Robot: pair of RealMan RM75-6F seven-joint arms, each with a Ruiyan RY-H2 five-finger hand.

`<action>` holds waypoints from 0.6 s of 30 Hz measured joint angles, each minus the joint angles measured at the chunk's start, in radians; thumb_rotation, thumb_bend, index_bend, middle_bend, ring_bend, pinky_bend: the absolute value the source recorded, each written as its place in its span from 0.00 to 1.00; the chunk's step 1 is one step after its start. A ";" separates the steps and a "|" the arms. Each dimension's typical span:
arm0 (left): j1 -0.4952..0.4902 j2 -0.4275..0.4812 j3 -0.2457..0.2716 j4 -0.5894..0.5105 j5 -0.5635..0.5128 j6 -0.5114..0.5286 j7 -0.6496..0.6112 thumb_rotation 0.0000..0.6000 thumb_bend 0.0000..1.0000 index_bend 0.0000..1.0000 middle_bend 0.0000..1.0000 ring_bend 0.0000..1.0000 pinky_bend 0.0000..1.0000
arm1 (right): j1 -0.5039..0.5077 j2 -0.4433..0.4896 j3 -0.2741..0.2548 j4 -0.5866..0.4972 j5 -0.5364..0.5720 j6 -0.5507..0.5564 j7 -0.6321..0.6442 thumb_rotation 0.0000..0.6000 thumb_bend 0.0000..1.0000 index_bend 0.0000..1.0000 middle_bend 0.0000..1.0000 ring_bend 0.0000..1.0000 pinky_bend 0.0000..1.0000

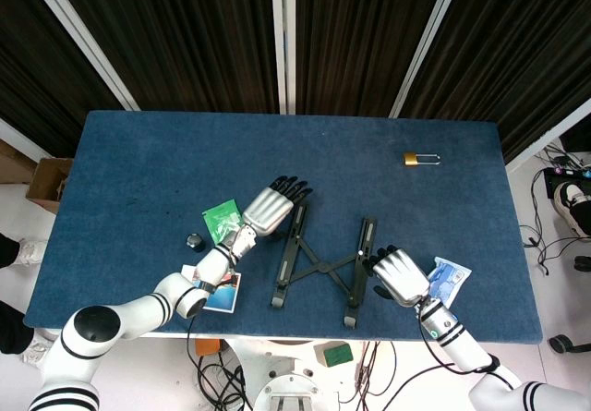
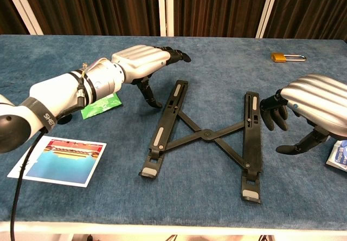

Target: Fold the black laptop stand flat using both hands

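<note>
Chest view: both empty hands, left hand [image 2: 142, 62] and right hand [image 2: 314, 100], flank laptop stand [image 2: 206, 135].

Brass padlock [image 1: 420, 159], green packet [image 1: 221, 218], perhaps a card [image 2: 58, 160]

Your left hand [image 2: 142, 60] hangs just left of the laptop stand [image 1: 324, 263], beside the far end of its left rail. Your right hand [image 2: 314, 98] sits just right of the right rail, near its middle. The stand lies between your 2 hands on the table [image 1: 138, 162]. Left of your left hand: a packet [image 1: 222, 219], then a small cylinder [image 1: 195, 241]. Nearer you, under that forearm, a card [image 2: 59, 160]. Right of your right hand, a pouch [image 1: 448, 279]. Well beyond it, a padlock [image 1: 420, 159].
</note>
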 measured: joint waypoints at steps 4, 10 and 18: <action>-0.011 -0.017 -0.005 0.030 -0.006 -0.010 -0.015 1.00 0.08 0.09 0.05 0.00 0.10 | 0.009 -0.025 0.002 0.039 0.000 -0.001 -0.020 1.00 0.03 0.63 0.70 0.54 0.65; -0.019 -0.029 -0.004 0.052 -0.009 -0.017 -0.027 1.00 0.08 0.09 0.05 0.00 0.10 | 0.024 -0.068 0.004 0.094 0.006 -0.010 -0.025 1.00 0.03 0.64 0.70 0.54 0.66; -0.027 -0.046 -0.005 0.081 -0.015 -0.029 -0.045 1.00 0.08 0.09 0.05 0.00 0.10 | 0.038 -0.103 -0.001 0.135 0.010 -0.011 -0.034 1.00 0.03 0.64 0.70 0.54 0.66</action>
